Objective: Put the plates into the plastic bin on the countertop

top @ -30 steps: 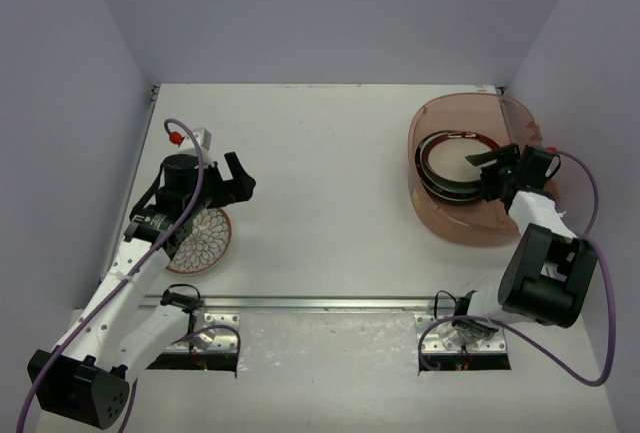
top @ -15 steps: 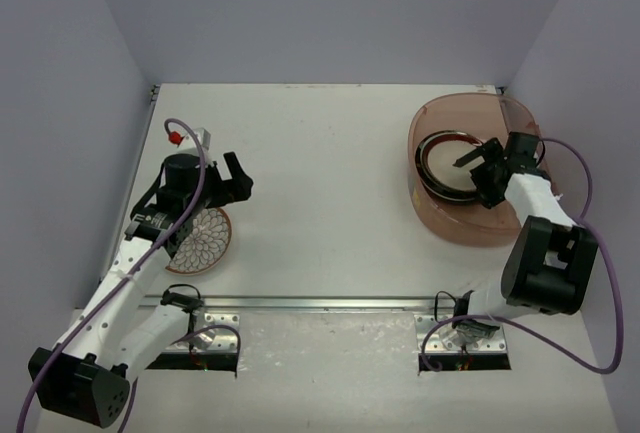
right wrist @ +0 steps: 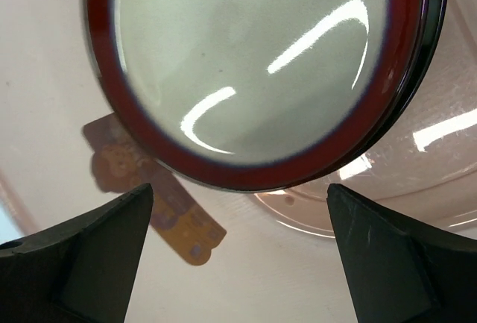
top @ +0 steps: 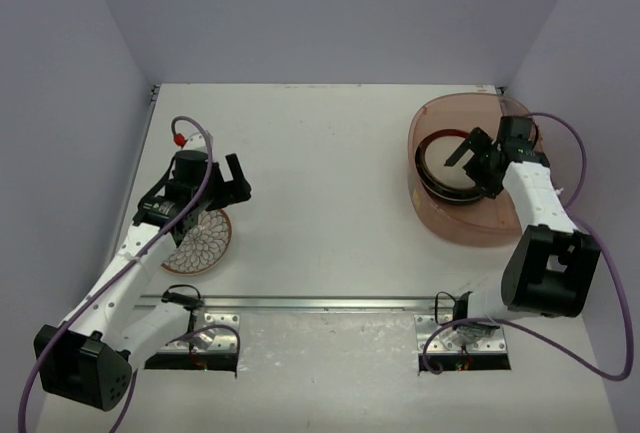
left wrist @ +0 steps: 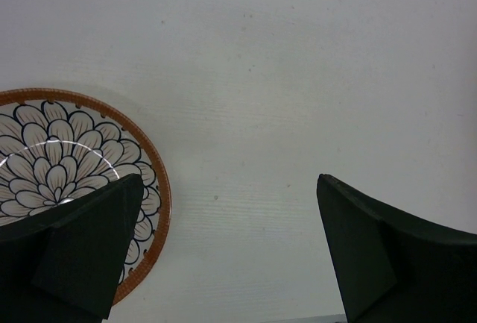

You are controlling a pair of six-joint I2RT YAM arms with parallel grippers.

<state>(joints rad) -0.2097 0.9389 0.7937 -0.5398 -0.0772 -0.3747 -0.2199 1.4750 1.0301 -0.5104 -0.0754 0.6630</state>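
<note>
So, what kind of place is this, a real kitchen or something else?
Probably a robot test cell, not a real kitchen: a flat white tabletop boxed in by plain pale lilac walls, with a white-and-black left arm and right arm mounted by its metal front rail.

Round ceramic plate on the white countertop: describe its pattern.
The plate shows dark-outlined white petals, orange-brown rim; clearest in left wrist view.

The left arm [top: 120, 288] covered part of the petal plate [top: 211, 239] near the left edge. In the bin [top: 470, 228], the maroon-rimmed plate [right wrist: 253, 62], cut off above, hid all but the rims of plates beneath [right wrist: 435, 43].
</note>
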